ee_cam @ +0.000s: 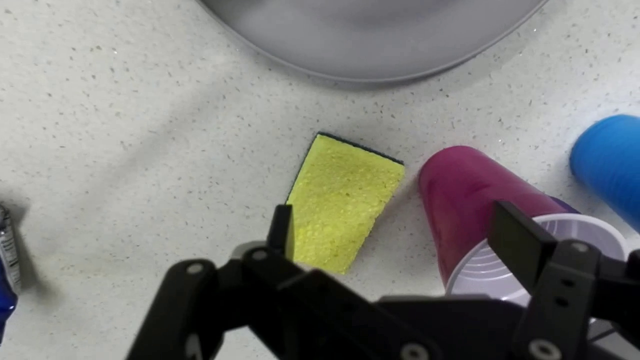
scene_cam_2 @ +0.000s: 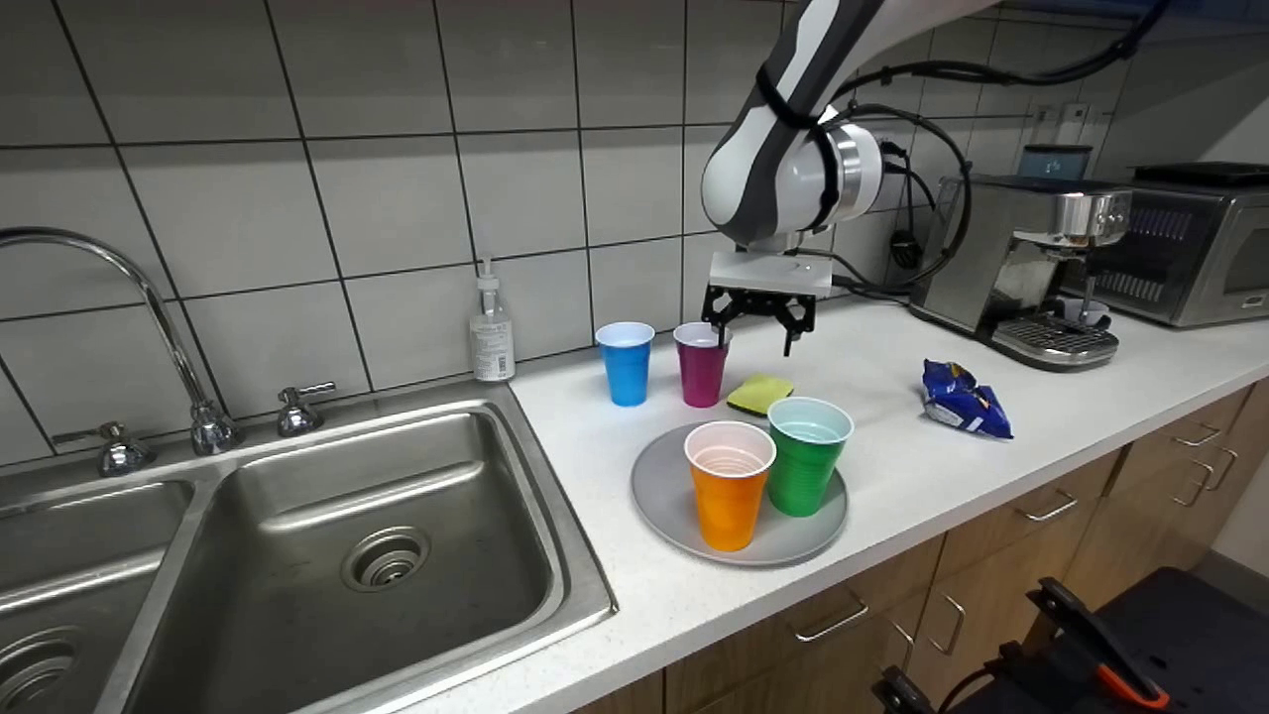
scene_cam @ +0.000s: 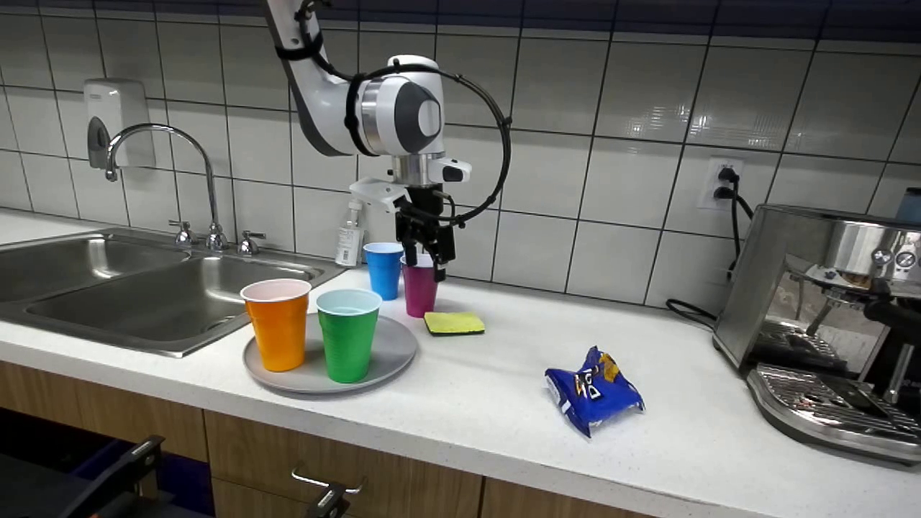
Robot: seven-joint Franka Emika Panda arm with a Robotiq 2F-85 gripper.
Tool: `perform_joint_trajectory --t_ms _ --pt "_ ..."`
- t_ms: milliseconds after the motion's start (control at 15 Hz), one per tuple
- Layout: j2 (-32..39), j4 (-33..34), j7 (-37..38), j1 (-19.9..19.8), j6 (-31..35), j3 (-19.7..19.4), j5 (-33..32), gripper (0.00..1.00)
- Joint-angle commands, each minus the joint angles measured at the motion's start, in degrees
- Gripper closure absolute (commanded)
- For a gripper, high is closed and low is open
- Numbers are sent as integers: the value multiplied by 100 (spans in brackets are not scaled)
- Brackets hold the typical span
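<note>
My gripper (ee_cam: 401, 234) stands open above the counter, its fingers wide apart and nothing held between them. In the wrist view one of the fingers (ee_cam: 522, 245) overlaps the rim of a magenta cup (ee_cam: 467, 192); whether it touches is not clear. The opposite finger overlaps the edge of a yellow sponge (ee_cam: 345, 200) with a dark underside, which lies flat on the counter. In both exterior views the gripper (scene_cam_2: 754, 344) hangs at about the height of the magenta cup's (scene_cam_2: 702, 372) rim. A blue cup (scene_cam_2: 626, 367) stands upright beside the magenta one.
A grey plate (scene_cam: 399, 352) bears an orange cup (scene_cam: 279, 331) and a green cup (scene_cam: 349, 342). A blue snack bag (scene_cam: 593, 392) lies towards the coffee machine (scene_cam: 784, 288). A pump bottle (scene_cam_2: 492, 337) stands by the wall near the sink (scene_cam_2: 585, 585).
</note>
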Motion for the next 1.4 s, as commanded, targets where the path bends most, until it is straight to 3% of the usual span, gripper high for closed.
perform_joint_trajectory --t_ms 0,1067,1133,1333 --pt "246 536 39 -7 -343 23 198 0" --pt "1121 1688 458 72 -1044 -117 166 0" --pt "1132 1702 458 68 -1059 -118 170 22" --pt "1120 1701 426 60 -1042 -121 168 42"
